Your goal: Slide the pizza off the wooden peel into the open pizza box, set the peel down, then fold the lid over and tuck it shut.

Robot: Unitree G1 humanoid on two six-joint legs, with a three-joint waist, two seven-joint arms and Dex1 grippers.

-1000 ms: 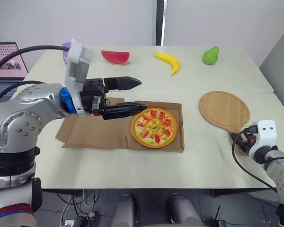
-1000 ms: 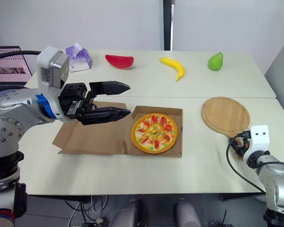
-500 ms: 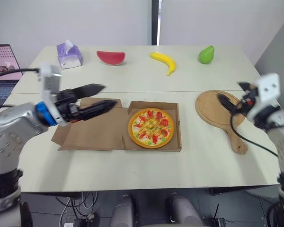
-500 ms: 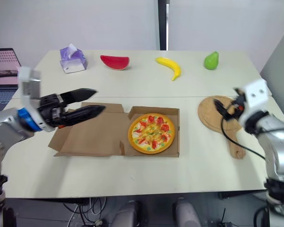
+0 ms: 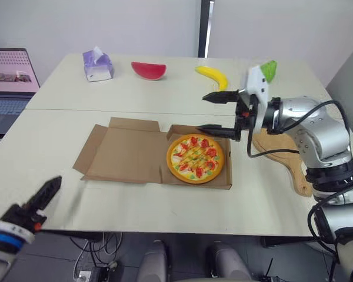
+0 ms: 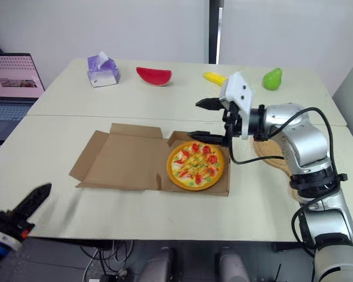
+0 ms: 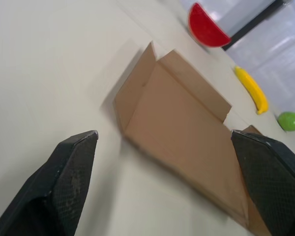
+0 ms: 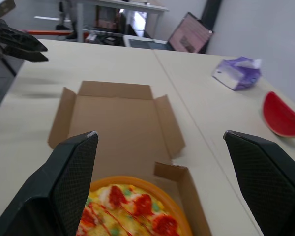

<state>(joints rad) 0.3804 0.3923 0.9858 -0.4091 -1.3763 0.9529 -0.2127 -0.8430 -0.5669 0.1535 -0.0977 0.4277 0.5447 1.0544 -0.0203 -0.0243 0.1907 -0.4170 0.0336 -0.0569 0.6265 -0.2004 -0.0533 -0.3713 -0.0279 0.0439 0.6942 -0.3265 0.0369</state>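
Pale table (image 5: 135,202), pizza (image 5: 195,158) in box (image 5: 126,155), right jaws spread above far rim

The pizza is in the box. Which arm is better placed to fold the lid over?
Probably the left. The right tool hangs open over the far edge of the box, away from the flat lid. The left tool is low at the near edge of the table, on the lid's side.
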